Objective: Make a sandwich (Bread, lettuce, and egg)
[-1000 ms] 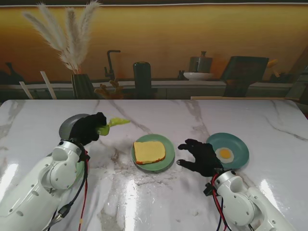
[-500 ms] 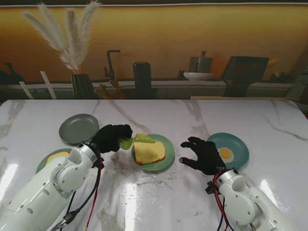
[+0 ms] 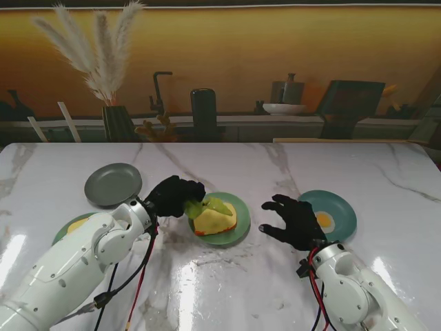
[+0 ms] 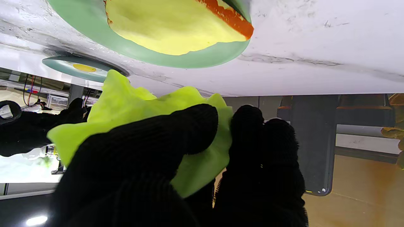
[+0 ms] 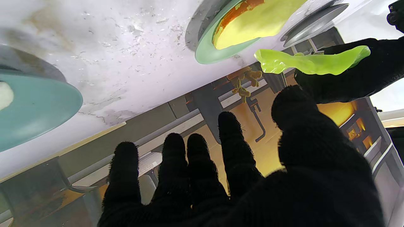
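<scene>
Apparently, left robot hand (image 3: 176, 196) holds lettuce (image 3: 210, 205) over bread (image 3: 215, 221).

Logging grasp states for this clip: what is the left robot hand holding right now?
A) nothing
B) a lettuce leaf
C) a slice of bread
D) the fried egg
B: the left robot hand is closed on the lettuce leaf, holding it over the bread on the green plate.

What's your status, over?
Left robot hand shut on lettuce, held over bread. Right robot hand open, beside egg. Nothing in the way.
</scene>
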Controlling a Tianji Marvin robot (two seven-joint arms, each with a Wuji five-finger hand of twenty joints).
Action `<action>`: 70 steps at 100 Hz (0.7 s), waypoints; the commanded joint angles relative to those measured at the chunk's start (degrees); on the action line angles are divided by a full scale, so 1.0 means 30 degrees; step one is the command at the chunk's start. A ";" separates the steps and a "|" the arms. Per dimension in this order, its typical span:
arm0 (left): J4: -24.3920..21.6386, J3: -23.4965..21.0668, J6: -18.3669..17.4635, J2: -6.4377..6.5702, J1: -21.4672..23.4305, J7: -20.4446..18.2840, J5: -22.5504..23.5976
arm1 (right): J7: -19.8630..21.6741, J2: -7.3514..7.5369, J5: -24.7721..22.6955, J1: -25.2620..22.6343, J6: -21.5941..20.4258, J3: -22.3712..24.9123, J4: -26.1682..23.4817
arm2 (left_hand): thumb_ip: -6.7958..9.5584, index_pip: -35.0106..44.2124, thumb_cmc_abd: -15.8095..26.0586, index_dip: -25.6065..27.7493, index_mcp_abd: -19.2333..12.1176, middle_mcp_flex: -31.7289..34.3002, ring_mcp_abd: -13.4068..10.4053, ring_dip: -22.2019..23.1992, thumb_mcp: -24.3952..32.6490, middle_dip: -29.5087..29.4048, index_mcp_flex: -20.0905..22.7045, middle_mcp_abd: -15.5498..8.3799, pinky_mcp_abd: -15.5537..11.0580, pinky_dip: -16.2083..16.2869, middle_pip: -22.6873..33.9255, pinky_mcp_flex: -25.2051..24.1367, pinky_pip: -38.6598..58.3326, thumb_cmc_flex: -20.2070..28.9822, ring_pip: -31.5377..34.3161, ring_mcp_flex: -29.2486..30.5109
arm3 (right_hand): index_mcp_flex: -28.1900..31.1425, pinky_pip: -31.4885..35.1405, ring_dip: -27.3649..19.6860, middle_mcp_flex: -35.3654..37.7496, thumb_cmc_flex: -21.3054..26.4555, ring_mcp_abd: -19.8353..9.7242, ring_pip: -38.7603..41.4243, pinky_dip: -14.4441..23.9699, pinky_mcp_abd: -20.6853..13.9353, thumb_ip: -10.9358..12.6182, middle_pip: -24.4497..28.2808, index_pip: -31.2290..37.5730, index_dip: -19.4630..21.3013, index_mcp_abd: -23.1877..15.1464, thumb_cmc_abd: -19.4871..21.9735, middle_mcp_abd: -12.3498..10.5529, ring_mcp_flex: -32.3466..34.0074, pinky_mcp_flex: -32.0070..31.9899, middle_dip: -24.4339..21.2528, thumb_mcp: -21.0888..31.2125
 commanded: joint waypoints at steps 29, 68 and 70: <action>0.1103 0.1101 -0.0938 0.0062 -0.1164 0.0323 0.0754 | -0.0046 -0.0358 0.0010 -0.0290 -0.0168 0.0155 -0.0290 | 0.0999 0.0740 0.0574 0.0310 -0.0142 0.0028 -0.0535 0.0266 0.0095 0.0181 -0.0116 -0.0134 -0.0513 0.0309 0.0928 -0.0488 -0.0192 0.0492 0.0219 -0.0307 | 0.0025 -0.0299 -0.0221 -0.0050 -0.0146 -0.0375 -0.0018 0.0206 -0.0282 0.0126 0.0274 0.0066 0.0239 -0.0169 0.0252 -0.0332 -0.0594 -0.0360 -0.0182 -0.0149; 0.3890 0.4000 -0.0957 -0.0333 -0.3573 0.2157 0.0548 | 0.0167 -0.0327 -0.0008 -0.0286 -0.0106 0.0342 -0.0318 | 0.0534 0.0678 0.0936 0.0280 -0.0243 -0.0272 -0.0564 0.0267 -0.0435 0.0203 -0.0400 -0.0226 -0.0601 0.0315 0.0700 -0.0818 -0.0305 0.0675 0.0026 -0.0611 | 0.0063 -0.0275 -0.0220 -0.0012 -0.0129 -0.0358 -0.0014 0.0242 -0.0287 0.0126 0.0267 0.0087 0.0249 -0.0131 0.0241 -0.0344 -0.0584 -0.0355 -0.0178 -0.0130; 0.3984 0.4104 -0.0934 -0.0367 -0.3645 0.2200 0.0477 | 0.0174 -0.0326 -0.0005 -0.0279 -0.0096 0.0345 -0.0307 | 0.0512 0.0675 0.0954 0.0275 -0.0245 -0.0279 -0.0566 0.0268 -0.0468 0.0202 -0.0413 -0.0221 -0.0610 0.0317 0.0687 -0.0820 -0.0307 0.0695 0.0020 -0.0611 | 0.0059 -0.0276 -0.0221 -0.0005 -0.0140 -0.0380 -0.0016 0.0242 -0.0287 0.0124 0.0268 0.0085 0.0248 -0.0123 0.0239 -0.0340 -0.0588 -0.0355 -0.0177 -0.0136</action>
